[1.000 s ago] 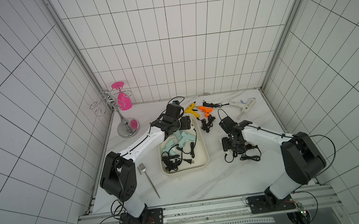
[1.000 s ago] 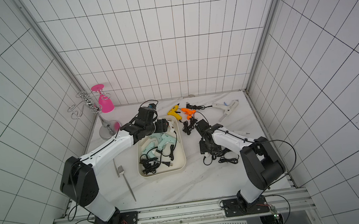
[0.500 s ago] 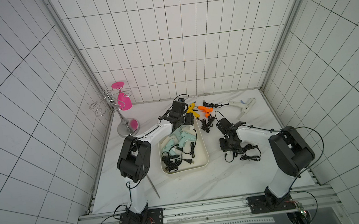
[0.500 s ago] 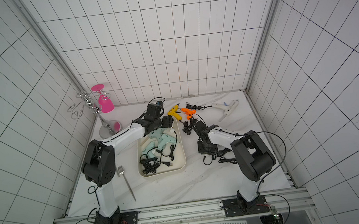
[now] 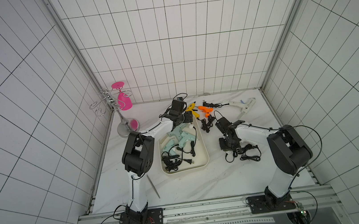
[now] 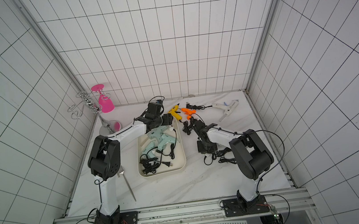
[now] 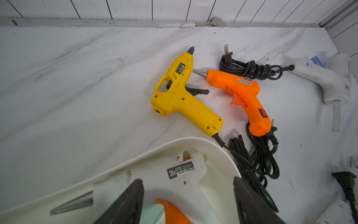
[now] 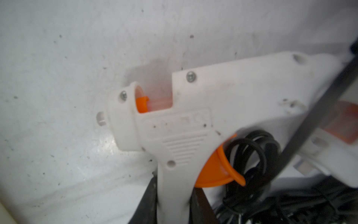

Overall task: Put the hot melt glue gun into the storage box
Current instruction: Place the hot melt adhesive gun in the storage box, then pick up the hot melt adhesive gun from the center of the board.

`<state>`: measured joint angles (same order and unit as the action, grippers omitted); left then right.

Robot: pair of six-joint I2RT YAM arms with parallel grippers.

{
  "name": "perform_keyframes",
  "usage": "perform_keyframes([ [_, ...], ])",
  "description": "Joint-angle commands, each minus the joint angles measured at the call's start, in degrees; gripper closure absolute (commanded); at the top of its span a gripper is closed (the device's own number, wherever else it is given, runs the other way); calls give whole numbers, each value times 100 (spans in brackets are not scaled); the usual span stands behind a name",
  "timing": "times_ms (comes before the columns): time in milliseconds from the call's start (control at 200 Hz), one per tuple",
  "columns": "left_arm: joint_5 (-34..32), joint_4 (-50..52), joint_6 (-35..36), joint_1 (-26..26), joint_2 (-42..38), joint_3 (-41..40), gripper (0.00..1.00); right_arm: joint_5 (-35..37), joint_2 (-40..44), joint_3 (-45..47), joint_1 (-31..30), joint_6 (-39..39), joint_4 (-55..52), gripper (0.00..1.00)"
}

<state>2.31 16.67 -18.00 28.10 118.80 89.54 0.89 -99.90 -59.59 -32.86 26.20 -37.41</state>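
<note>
a: top view?
b: storage box (image 5: pixel 187 170), teal glue guns (image 5: pixel 177 138) inside; right gripper (image 5: pixel 227 149) low on the table (image 5: pixel 183 186) beside it.
a: left wrist?
b: left gripper (image 7: pixel 187 180), fingers spread wide above white 20w glue gun (image 7: pixel 182 174) lying in the storage box.
a: right wrist?
b: right gripper fingers clamped on white glue gun (image 8: pixel 193 120) handle; gun on the table.

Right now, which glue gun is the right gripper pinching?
The white glue gun with an orange trigger lying on the table outside the storage box; the right gripper pinches its handle. No other is gripped.
</note>
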Motion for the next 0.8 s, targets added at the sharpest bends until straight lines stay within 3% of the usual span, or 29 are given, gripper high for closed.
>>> perform_keyframes([
  [0, 133, 33, -101, -93, 67, -302, 26, -595, -260, -3, -62, -123, 23, 84],
  [240, 100, 101, -212, -83, -38, -661, 28, -644, -242, 53, -71, -211, -74, 88],
  [610, -37, 22, -126, 116, -1457, -845, 26, -870, 227, 146, -68, -286, 32, 96],
  [794, 241, 76, -167, 168, -2208, -1024, 24, -1220, 736, 102, -63, -408, 95, 98],
])
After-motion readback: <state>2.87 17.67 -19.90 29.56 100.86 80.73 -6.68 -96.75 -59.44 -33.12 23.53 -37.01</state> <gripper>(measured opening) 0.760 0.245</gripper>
